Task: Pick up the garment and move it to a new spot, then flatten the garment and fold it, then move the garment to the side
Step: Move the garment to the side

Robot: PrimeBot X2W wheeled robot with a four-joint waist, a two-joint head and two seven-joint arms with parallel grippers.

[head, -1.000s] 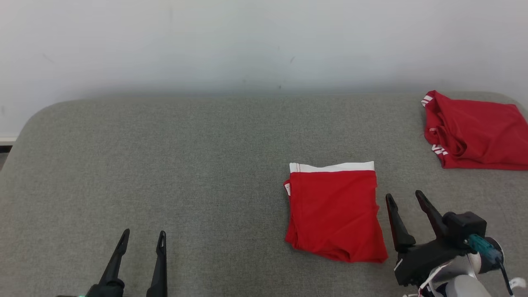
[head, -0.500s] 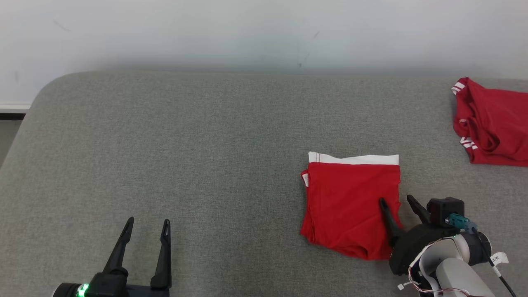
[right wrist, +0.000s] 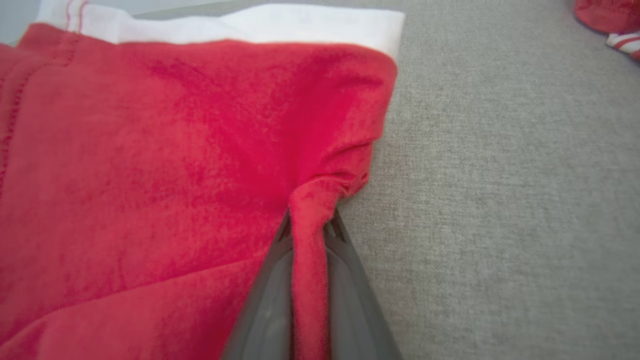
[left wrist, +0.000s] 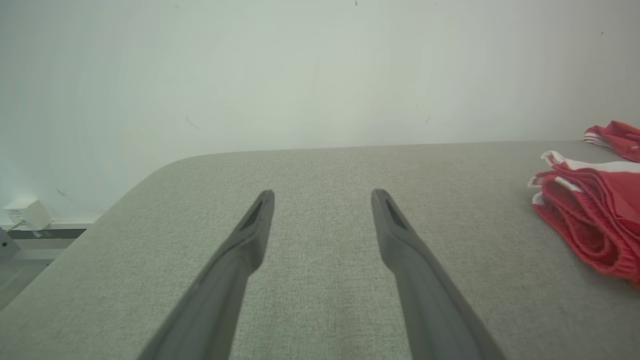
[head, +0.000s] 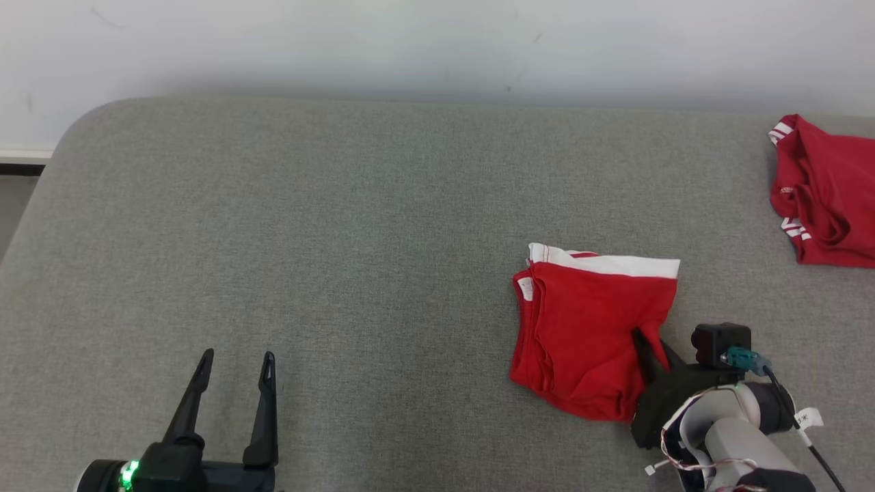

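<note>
Folded garment [head: 588,328], red with a white waistband [head: 615,263] along its far edge, lies right of centre on the grey padded surface [head: 342,239]. My right gripper [head: 649,345] is at the garment's right-hand edge, jaws drawn nearly together on a raised ridge of red cloth, which the right wrist view shows standing up between the two fingers. My left gripper [head: 236,362] hangs wide apart over bare surface at lower left, holding nothing. A second red garment [head: 827,198] sits crumpled near the far right corner, well apart. I judge folding to be finished and the last step, moving the garment aside, to be in hand. From these views I cannot tell whether the pinch takes in every layer or just the top one. The next move calls for a low, gentle carry sideways, so that the fold does not open.
</note>
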